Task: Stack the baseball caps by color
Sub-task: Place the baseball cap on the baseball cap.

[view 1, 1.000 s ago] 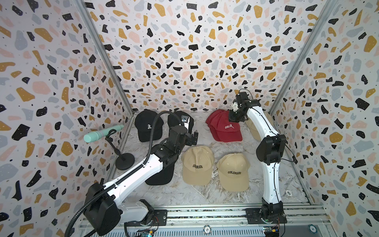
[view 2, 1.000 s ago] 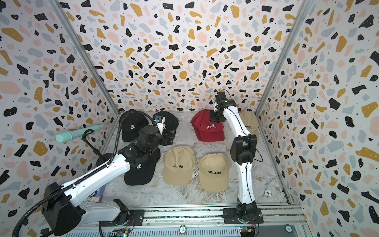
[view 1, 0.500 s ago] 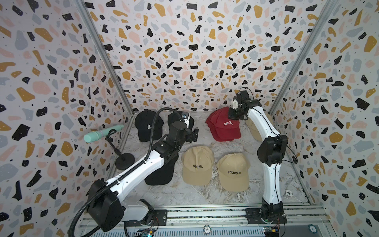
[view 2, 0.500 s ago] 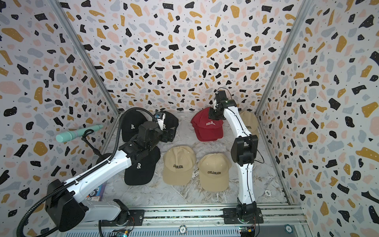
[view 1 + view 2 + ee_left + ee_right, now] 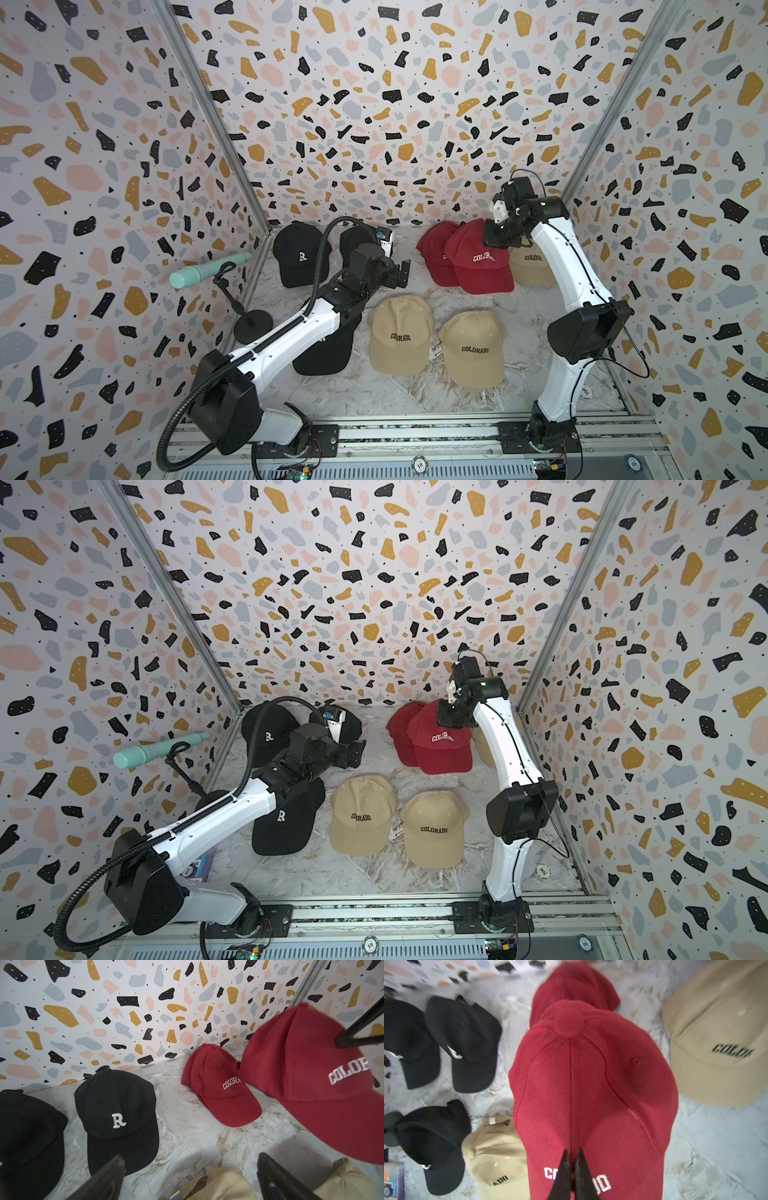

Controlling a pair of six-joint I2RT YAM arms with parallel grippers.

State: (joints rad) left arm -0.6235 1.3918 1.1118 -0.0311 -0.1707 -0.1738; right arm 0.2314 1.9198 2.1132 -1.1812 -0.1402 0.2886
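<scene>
Right wrist view: the red cap [image 5: 591, 1088], judged soft and light, was pinched at its front panel by the closed right fingers [image 5: 562, 1176]; the left fingers [image 5: 276, 1180] were spread, empty.

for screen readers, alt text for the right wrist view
The right end effector is shut on the front of a dark red fabric cap with white COLORADO lettering. Around it on the marbled table lie another red cap, three black fabric caps and two tan fabric caps.

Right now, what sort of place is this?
Probably a robot test booth: speckled walls boxing in a marble-look table, two robot arms bolted to a metal rail, a microphone on a stand.
</scene>
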